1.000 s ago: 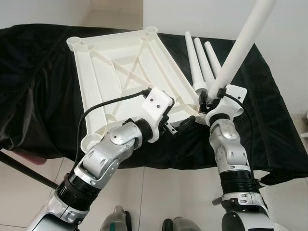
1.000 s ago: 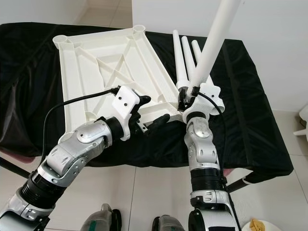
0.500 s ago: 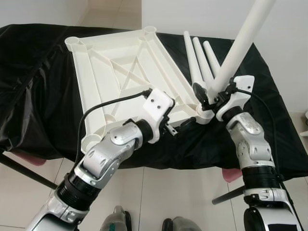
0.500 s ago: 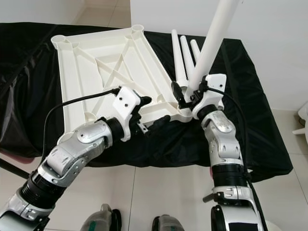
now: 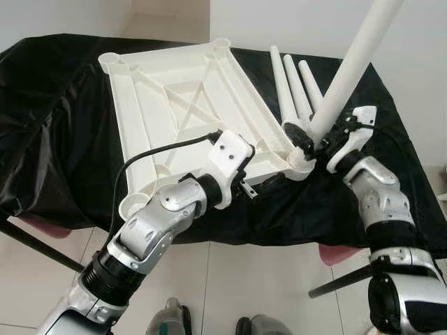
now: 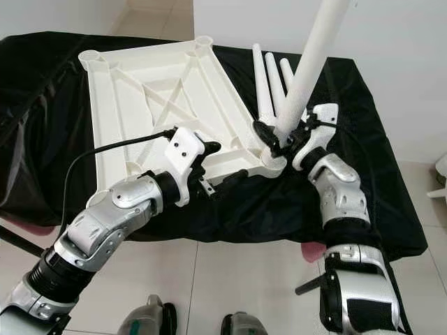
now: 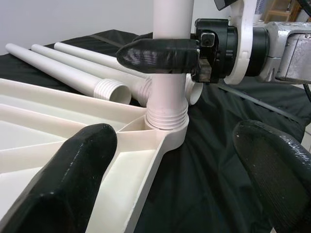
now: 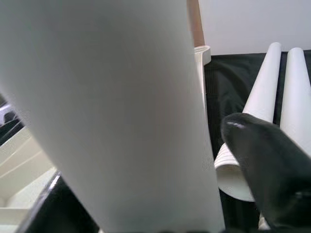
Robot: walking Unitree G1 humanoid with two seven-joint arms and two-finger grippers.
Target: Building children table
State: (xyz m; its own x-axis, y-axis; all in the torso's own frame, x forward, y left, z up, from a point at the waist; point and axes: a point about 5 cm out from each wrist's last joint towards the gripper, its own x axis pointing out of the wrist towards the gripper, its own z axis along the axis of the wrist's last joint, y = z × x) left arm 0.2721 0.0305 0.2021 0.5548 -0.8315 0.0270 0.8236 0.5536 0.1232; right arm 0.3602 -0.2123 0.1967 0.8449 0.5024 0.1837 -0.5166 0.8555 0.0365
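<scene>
Your white leg (image 5: pixel 349 70) stands tilted in the near right corner socket (image 7: pixel 166 127) of the upturned white tabletop (image 5: pixel 181 105), threaded collar seated at the socket mouth in the left wrist view. The tabletop lies underside up on the black-draped bench (image 5: pixel 56 139). Your right gripper (image 5: pixel 316 136) has its fingers (image 7: pixel 158 52) open round the leg low down, just above the collar. Your left gripper (image 7: pixel 175 160) sits at the tabletop's near edge beside that corner, fingers spread wide and holding nothing. Three spare legs (image 5: pixel 293 94) lie side by side on the cloth just beyond the socket. Judgement: hollow moulded plastic, light and stiff but smooth, so the leg may slip when twisted; keep your hold low near the threads, and brace the tabletop's rim or ribs, since it could slide on the cloth.
</scene>
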